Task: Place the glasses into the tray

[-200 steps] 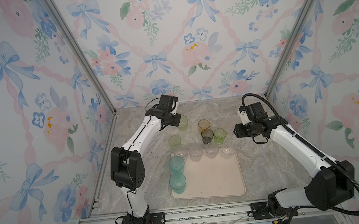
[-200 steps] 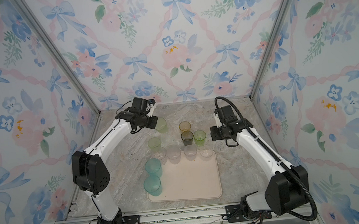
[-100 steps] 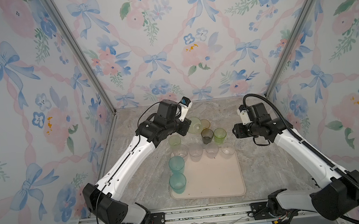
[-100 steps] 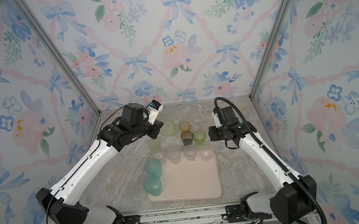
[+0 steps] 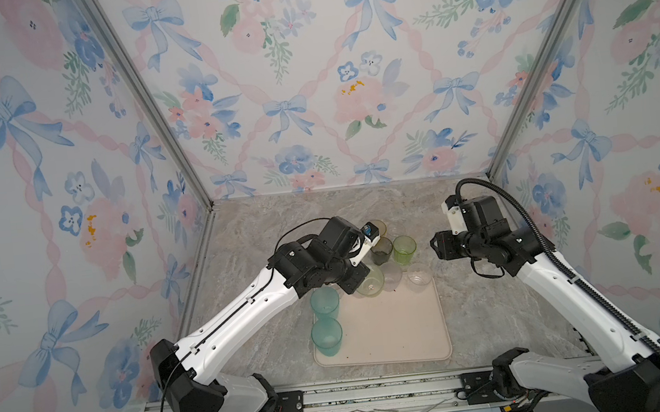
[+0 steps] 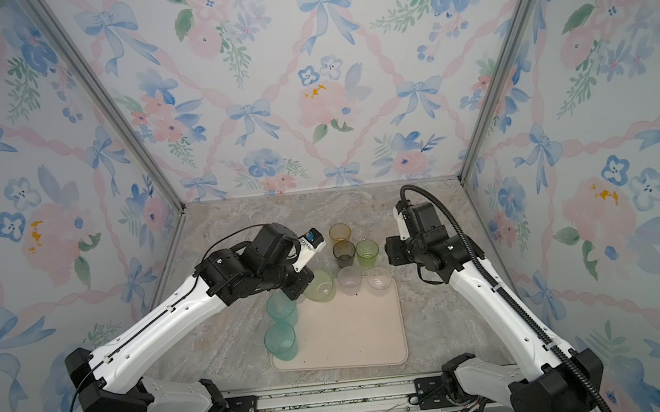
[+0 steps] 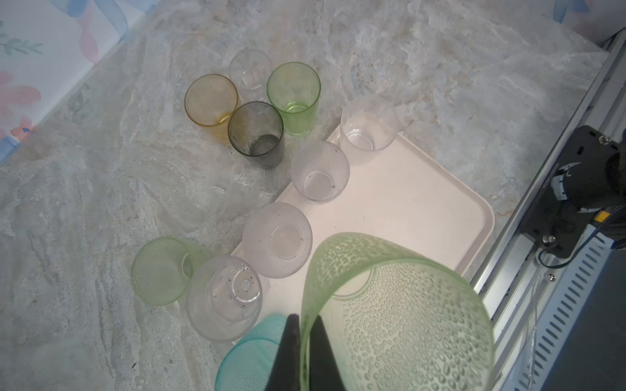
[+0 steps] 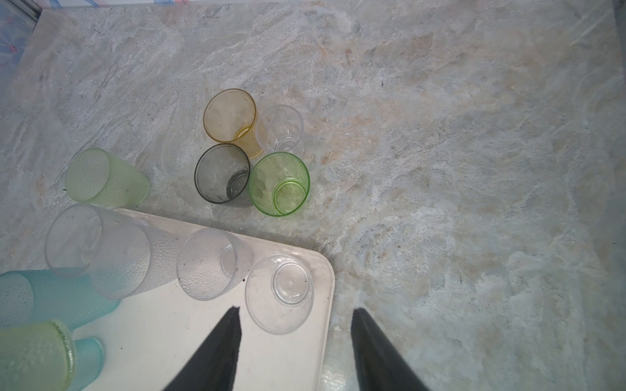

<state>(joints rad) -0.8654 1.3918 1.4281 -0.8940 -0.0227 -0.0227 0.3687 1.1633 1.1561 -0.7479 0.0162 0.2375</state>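
Pale green glass (image 5: 371, 281) now over tray (image 5: 396, 334)

arms (image 5: 239, 312): white shells | joints (image 5: 305, 264): black | cable (image 5: 504, 193): black corrugated

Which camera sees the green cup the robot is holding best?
The left wrist view: the held glass looks big, its rim and bumps clear. Both top views show it small; the right wrist view catches only an edge.
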